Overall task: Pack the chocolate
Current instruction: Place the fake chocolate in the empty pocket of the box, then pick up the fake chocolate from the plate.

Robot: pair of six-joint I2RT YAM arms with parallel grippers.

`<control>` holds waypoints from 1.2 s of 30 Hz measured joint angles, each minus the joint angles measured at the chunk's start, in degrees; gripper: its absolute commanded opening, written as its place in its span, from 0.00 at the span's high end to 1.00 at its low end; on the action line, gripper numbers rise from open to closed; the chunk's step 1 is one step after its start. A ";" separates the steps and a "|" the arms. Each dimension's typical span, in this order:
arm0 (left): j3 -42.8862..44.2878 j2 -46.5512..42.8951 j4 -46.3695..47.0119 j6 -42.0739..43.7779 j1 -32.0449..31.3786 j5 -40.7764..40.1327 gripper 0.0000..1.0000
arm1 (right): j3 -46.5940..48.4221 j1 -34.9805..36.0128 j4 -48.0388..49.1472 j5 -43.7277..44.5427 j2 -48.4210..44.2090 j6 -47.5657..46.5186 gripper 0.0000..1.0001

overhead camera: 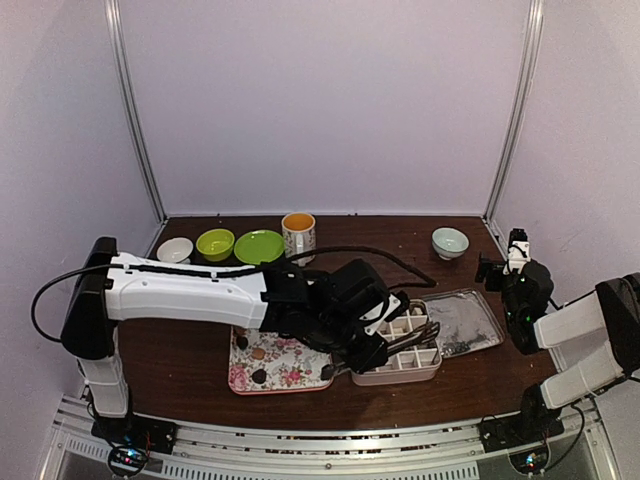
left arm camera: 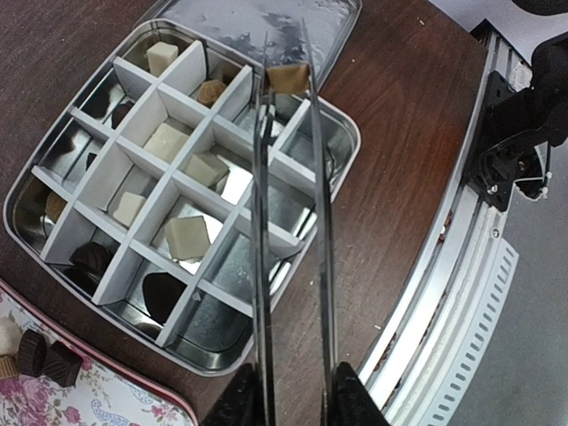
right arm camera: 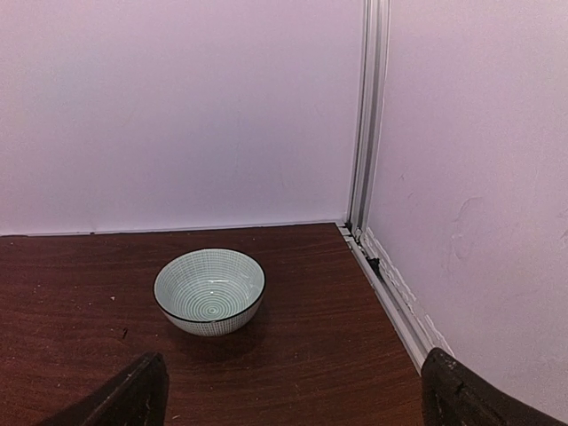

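My left gripper is shut on metal tongs, and it also shows in the top view. The tong tips pinch a tan chocolate over the far right corner of the divided metal tin. Several compartments hold white, tan and dark chocolates, such as a white block. More chocolates lie on the floral tray left of the tin. My right gripper is open and empty, held up at the right, far from the tin.
The tin's lid lies right of the tin. Along the back stand a white bowl, a green bowl, a green plate, a mug and a teal striped bowl. Side walls and a metal rail bound the table.
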 measured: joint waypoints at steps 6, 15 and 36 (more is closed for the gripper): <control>0.15 0.76 -0.48 0.22 0.00 -1.99 0.64 | 0.00 0.00 0.00 0.00 0.00 0.00 0.00; 0.24 0.63 -1.86 -0.09 0.00 -5.51 0.66 | 0.00 0.00 0.00 0.00 0.00 0.00 0.00; -25.18 -27.17 -12.83 -22.47 2.43 -25.18 0.68 | 0.00 0.00 0.00 0.00 0.00 -0.02 0.00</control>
